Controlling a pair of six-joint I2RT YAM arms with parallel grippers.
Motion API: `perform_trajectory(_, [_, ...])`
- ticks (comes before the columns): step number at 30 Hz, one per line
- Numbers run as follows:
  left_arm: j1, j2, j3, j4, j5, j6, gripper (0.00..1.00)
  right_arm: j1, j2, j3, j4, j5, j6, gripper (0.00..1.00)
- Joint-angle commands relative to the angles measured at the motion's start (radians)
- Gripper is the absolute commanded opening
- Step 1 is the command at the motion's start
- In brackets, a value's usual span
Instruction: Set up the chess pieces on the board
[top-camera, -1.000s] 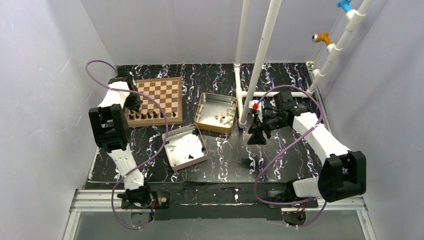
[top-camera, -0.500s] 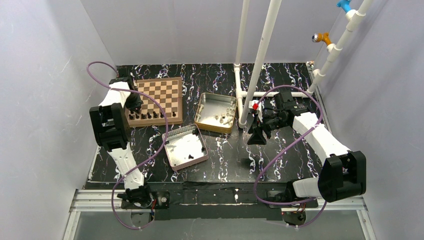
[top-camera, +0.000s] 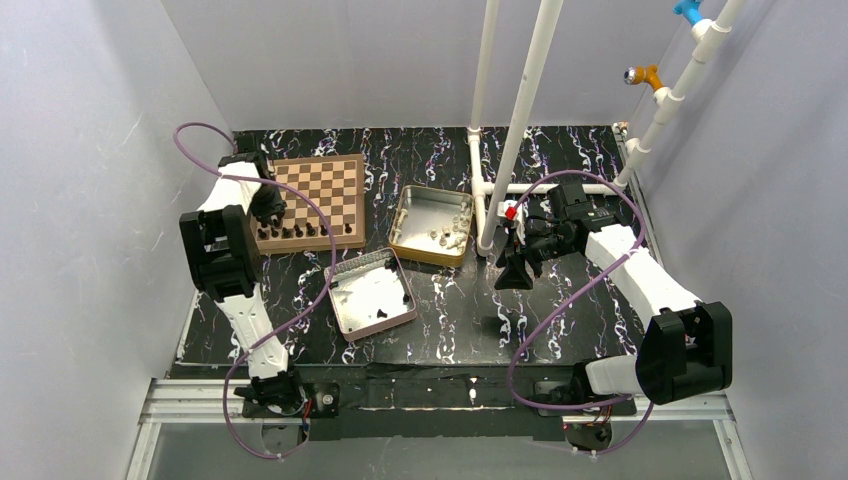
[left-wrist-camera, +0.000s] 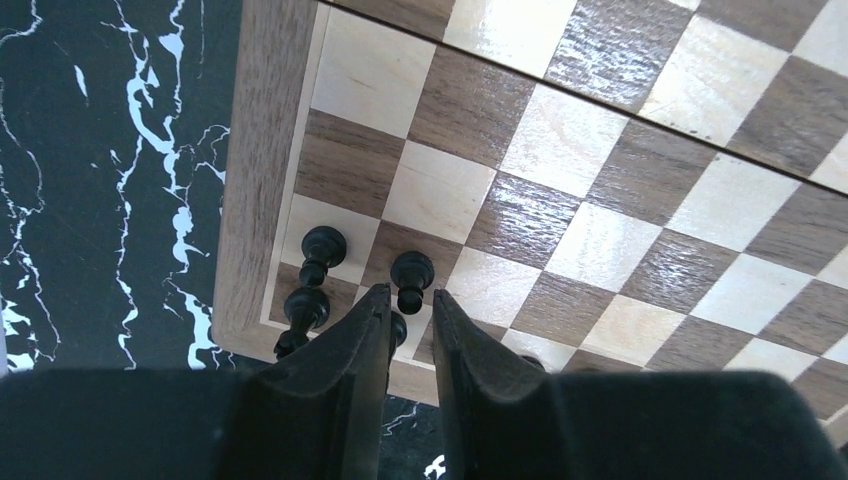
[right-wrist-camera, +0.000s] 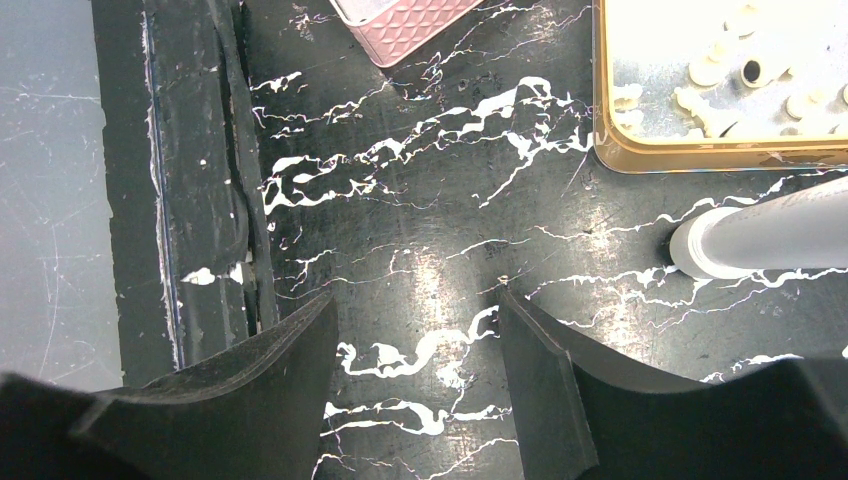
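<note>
The board (top-camera: 322, 180) lies at the far left, with a row of black chess pieces (top-camera: 300, 231) along its near edge. My left gripper (top-camera: 268, 205) hovers low over the board's near left corner. In the left wrist view the left gripper (left-wrist-camera: 410, 295) stands slightly open. A black pawn (left-wrist-camera: 411, 272) stands upright on its square right at the fingertips, with a thin gap on both sides. Two more black pieces (left-wrist-camera: 315, 270) stand by the board's rim (left-wrist-camera: 250, 200). My right gripper (top-camera: 515, 272) hangs open and empty over the dark marbled table (right-wrist-camera: 415, 150).
A pink-edged tin (top-camera: 340, 300) with a few black pieces sits in the middle. A gold tin (top-camera: 412, 205) with white pieces (right-wrist-camera: 720, 70) lies beside the white pipe stand (top-camera: 515, 130), whose foot (right-wrist-camera: 700, 250) is near the right fingers. Walls close in both sides.
The left jaws have parted a little at the pawn, which stands on the board. The right arm has not moved.
</note>
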Motion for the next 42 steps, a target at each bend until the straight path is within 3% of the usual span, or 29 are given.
perform_trajectory(1, [0.008,-0.028,0.064,-0.035,-0.009,0.002,0.23,0.004,-0.008,0.031,-0.005,-0.01,-0.012,0.68])
perform_trajectory(5, [0.007,-0.053,0.093,-0.048,-0.011,0.0,0.26,0.005,-0.01,0.034,-0.008,-0.01,-0.015,0.68])
perform_trajectory(8, [0.007,-0.097,0.102,-0.063,0.0,-0.009,0.34,0.005,-0.012,0.041,-0.013,-0.015,-0.021,0.68])
perform_trajectory(10, [0.007,-0.14,0.094,-0.08,0.015,-0.014,0.43,0.008,-0.013,0.044,-0.02,-0.021,-0.033,0.68])
perform_trajectory(17, [0.007,-0.377,-0.058,-0.094,0.18,-0.044,0.93,0.028,-0.02,0.057,-0.051,-0.046,-0.104,0.69])
perform_trajectory(19, [0.007,-0.449,-0.117,-0.092,0.239,-0.065,0.98,0.033,-0.021,0.061,-0.06,-0.048,-0.134,0.69])
perform_trajectory(24, [-0.006,-0.614,-0.24,-0.079,0.451,-0.091,0.98,0.041,-0.02,0.072,-0.085,-0.051,-0.191,0.69])
perform_trajectory(25, [-0.084,-0.675,-0.298,-0.071,0.489,-0.065,0.98,0.042,-0.016,0.078,-0.089,-0.055,-0.201,0.69])
perform_trajectory(29, [-0.202,-0.773,-0.356,-0.089,0.506,0.004,0.97,0.044,-0.017,0.083,-0.101,-0.056,-0.217,0.69])
perform_trajectory(34, [-0.275,-0.875,-0.449,-0.086,0.558,0.058,0.95,0.044,-0.022,0.075,-0.097,-0.056,-0.223,0.69])
perform_trajectory(42, [-0.465,-0.919,-0.587,0.021,0.526,0.072,0.9,0.044,-0.025,0.06,-0.092,-0.045,-0.229,0.69])
